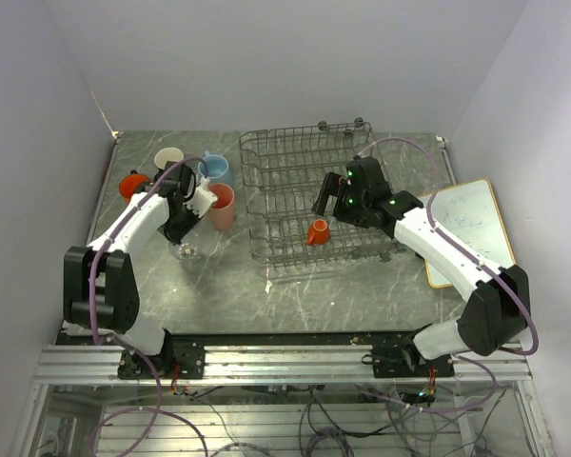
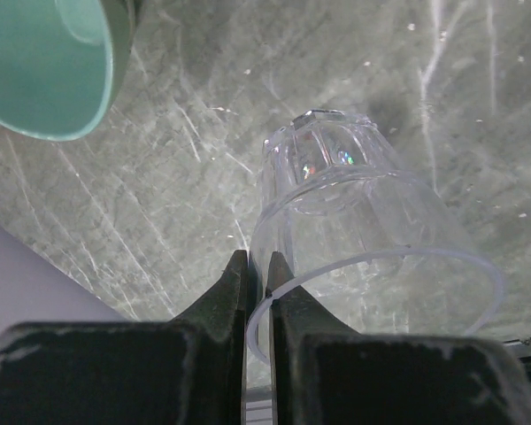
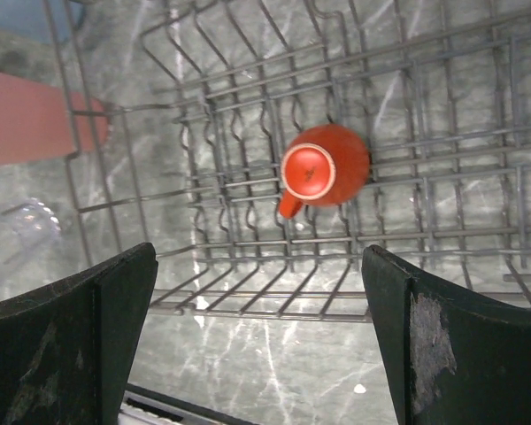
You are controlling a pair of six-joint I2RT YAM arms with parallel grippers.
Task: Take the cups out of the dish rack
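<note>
My left gripper (image 2: 257, 266) is shut on the rim of the clear glass (image 2: 354, 221), one finger inside and one outside. In the top view the glass (image 1: 185, 250) is low over the table, left of the dish rack (image 1: 295, 152), under that gripper (image 1: 183, 230). A tiny orange cup (image 1: 318, 231) lies alone in the rack's front part. My right gripper (image 1: 324, 197) hangs open and empty above it; its wrist view shows the cup (image 3: 323, 168) upside down on the wires (image 3: 248, 88), ahead of the gripper (image 3: 257, 292).
Cups stand on the table at the left: a pale cup (image 1: 168, 157), orange mug (image 1: 131, 185), light blue mug (image 1: 214, 168) and pink tumbler (image 1: 222, 206). A green cup (image 2: 44, 62) is close to the glass. A white board (image 1: 471, 228) lies right of the rack.
</note>
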